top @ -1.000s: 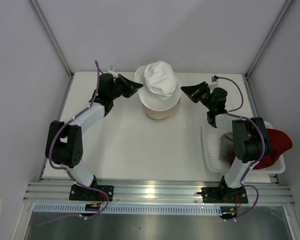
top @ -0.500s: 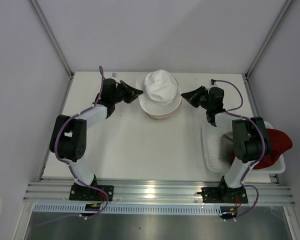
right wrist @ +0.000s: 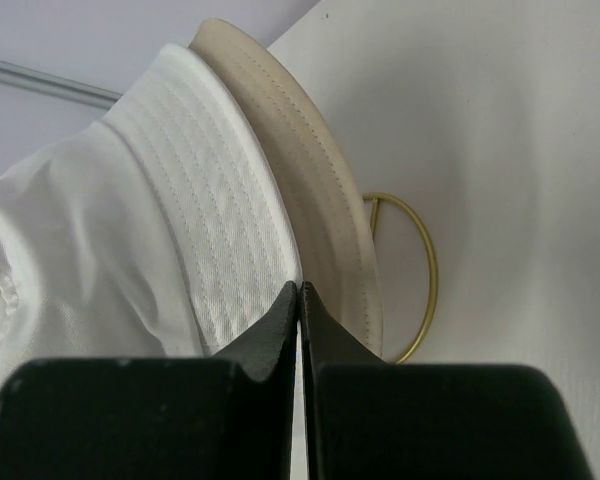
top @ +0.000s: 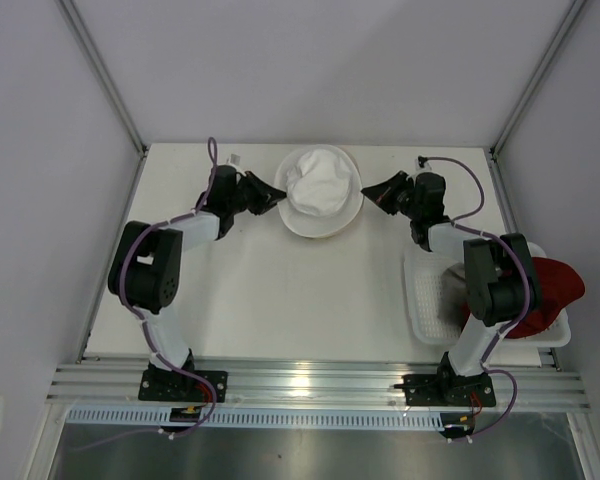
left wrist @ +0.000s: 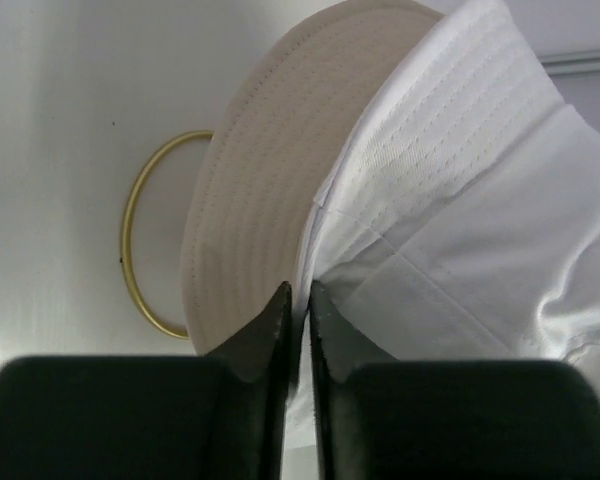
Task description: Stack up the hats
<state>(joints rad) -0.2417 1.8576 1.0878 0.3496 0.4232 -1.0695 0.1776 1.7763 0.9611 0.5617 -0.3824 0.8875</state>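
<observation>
Left pincer (left wrist: 298, 290) and right pincer (right wrist: 298, 288) pinch cream-white hat (top: 322, 190) brim; I should lower it level over gold ring (left wrist: 125, 235).

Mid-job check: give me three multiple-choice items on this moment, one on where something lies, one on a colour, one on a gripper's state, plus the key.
1. Where does the dark red hat lie?
A) in the white basket, right side
B) far left corner
C) centre back

2. The ring under the white hat is:
A) black
B) gold
C) blue

3. The right gripper is:
A) wide open
B) shut on nothing
C) shut on the white hat's brim

Key:
1 A, the top view shows it lying in the basket.
2 B, both wrist views show it gold.
3 C, its jaws close on the brim in its wrist view.
</observation>
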